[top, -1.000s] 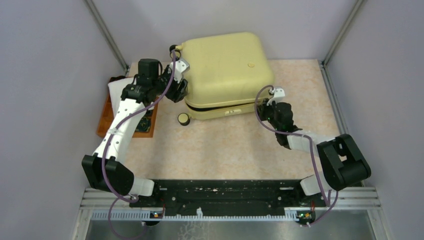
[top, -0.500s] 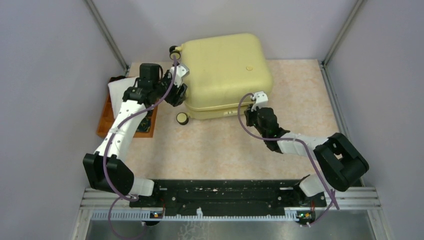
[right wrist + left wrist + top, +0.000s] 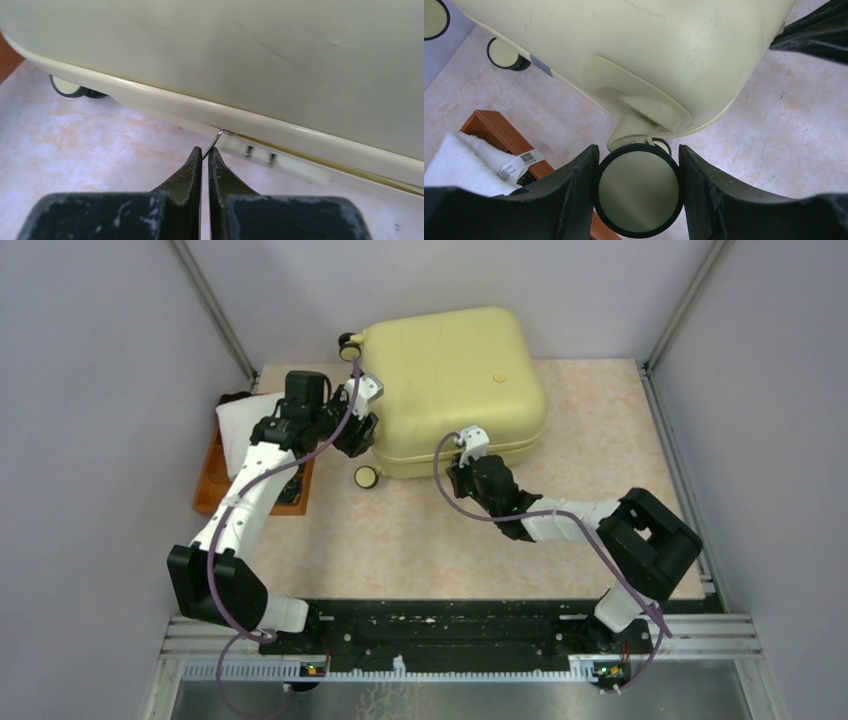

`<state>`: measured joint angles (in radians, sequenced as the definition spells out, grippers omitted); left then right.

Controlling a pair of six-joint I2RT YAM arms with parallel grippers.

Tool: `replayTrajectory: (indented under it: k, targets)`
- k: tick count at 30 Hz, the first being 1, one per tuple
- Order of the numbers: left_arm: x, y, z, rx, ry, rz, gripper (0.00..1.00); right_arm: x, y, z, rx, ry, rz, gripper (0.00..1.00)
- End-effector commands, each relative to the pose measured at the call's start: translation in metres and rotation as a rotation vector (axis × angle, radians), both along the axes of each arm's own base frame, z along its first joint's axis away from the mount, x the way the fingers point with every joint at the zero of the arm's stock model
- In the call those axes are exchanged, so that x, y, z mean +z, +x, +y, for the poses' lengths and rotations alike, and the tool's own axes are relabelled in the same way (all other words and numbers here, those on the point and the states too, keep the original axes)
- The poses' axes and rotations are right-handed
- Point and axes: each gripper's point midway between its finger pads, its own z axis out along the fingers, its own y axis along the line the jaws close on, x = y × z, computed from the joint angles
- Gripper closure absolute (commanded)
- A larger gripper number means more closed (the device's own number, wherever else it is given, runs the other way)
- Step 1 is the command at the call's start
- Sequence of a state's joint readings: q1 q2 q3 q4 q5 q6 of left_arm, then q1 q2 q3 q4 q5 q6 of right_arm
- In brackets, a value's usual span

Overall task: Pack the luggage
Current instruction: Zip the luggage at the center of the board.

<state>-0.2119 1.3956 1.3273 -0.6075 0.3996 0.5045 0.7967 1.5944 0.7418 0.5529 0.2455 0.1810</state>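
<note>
this luggage (image 3: 450, 380) looks stiff, slick and bulky, so my left gripper (image 3: 638, 170) clamps a wheel (image 3: 638, 197) while my right gripper (image 3: 205, 156) pinches the thin zip pull (image 3: 220, 136)

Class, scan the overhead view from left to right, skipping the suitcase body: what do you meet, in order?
In order: wooden tray → left gripper, jaws closed on a wheel → right gripper, jaws shut on the zipper pull → right arm's elbow.
</note>
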Motion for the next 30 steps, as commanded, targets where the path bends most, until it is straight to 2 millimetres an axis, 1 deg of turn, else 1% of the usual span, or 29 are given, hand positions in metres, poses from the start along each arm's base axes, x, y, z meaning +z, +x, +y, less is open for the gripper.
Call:
replayTrajectory:
  k: [1, 5, 10, 12, 14, 15, 16, 18, 19, 20, 21, 23, 24, 25, 26, 28, 29, 30]
  targets:
    - [0.067, -0.005, -0.053, -0.19, -0.144, -0.204, 1.0, 0.06, -0.027, 0.087, 0.256, 0.199, -0.085, 1.0]
    - [0.064, -0.011, -0.057, -0.209, -0.154, -0.192, 1.0, 0.06, -0.038, 0.114, 0.315, 0.22, -0.078, 1.0]
    - [0.061, -0.021, -0.062, -0.235, -0.179, -0.159, 1.0, 0.067, -0.055, 0.144, 0.383, 0.278, -0.073, 1.0]
    - [0.059, -0.026, -0.064, -0.249, -0.189, -0.141, 1.0, 0.073, -0.065, 0.151, 0.412, 0.315, -0.069, 1.0]
    - [0.057, -0.031, -0.066, -0.262, -0.2, -0.126, 1.0, 0.076, -0.073, 0.148, 0.414, 0.346, -0.052, 1.0]
    - [0.056, -0.034, -0.066, -0.269, -0.202, -0.12, 1.0, 0.077, -0.074, 0.141, 0.392, 0.354, -0.047, 1.0]
    - [0.055, -0.038, -0.067, -0.28, -0.208, -0.112, 1.0, 0.069, -0.075, 0.127, 0.353, 0.34, -0.037, 1.0]
    - [0.05, -0.046, -0.072, -0.312, -0.218, -0.092, 1.0, 0.063, -0.07, 0.098, 0.257, 0.311, -0.031, 1.0]
    - [0.049, -0.051, -0.075, -0.333, -0.226, -0.08, 1.0, 0.056, -0.066, 0.081, 0.206, 0.295, -0.013, 1.0]
    - [0.047, -0.058, -0.081, -0.361, -0.234, -0.063, 1.0, 0.05, -0.063, 0.063, 0.157, 0.29, 0.009, 0.97]
    - [0.045, -0.065, -0.087, -0.388, -0.243, -0.043, 1.0, 0.045, -0.056, 0.042, 0.098, 0.295, 0.035, 0.87]
    - [0.042, -0.082, -0.106, -0.459, -0.249, 0.007, 1.0, 0.032, -0.05, 0.006, -0.009, 0.317, 0.095, 0.72]
    - [0.041, -0.088, -0.114, -0.494, -0.25, 0.031, 1.0, 0.022, -0.049, -0.014, -0.068, 0.303, 0.122, 0.65]
    - [0.042, -0.093, -0.119, -0.526, -0.252, 0.054, 1.0, 0.017, -0.046, -0.033, -0.13, 0.298, 0.139, 0.59]
    - [0.043, -0.095, -0.123, -0.544, -0.254, 0.085, 0.95, 0.012, -0.044, -0.051, -0.189, 0.292, 0.155, 0.55]
    - [0.045, -0.098, -0.126, -0.573, -0.25, 0.15, 0.57, 0.009, -0.038, -0.084, -0.286, 0.305, 0.174, 0.51]
    - [0.046, -0.099, -0.125, -0.589, -0.236, 0.171, 0.46, 0.007, -0.035, -0.098, -0.327, 0.309, 0.186, 0.5]
    - [0.047, -0.1, -0.124, -0.608, -0.218, 0.182, 0.39, 0.006, -0.032, -0.111, -0.361, 0.313, 0.194, 0.5]
